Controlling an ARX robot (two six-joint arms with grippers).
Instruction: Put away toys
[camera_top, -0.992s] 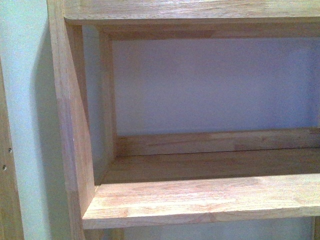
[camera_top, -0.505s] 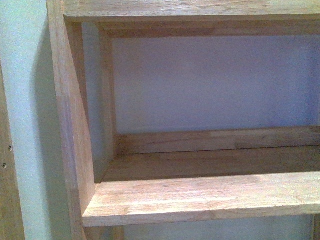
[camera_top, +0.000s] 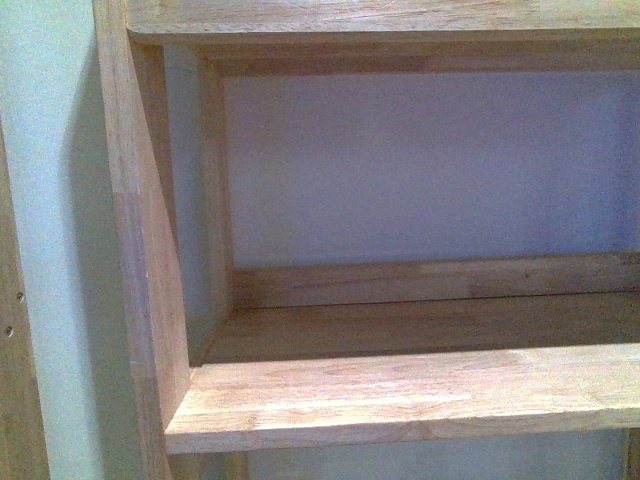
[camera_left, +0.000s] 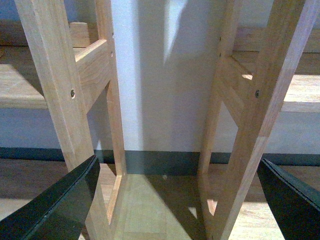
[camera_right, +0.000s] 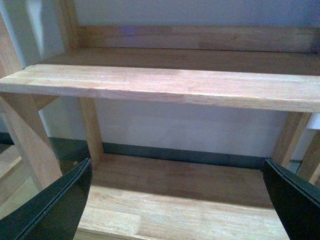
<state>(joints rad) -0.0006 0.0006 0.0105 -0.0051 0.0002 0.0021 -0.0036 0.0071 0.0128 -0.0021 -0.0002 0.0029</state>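
Plainly smooth, pale-grained wooden shelf (camera_top: 400, 395)

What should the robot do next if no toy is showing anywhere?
Probably turn to look for the toy. Both the left gripper and the right gripper are open with nothing between their fingers, and no toy appears in any view. The front view shows only a wooden shelf, so there is nothing yet to grasp or put away.
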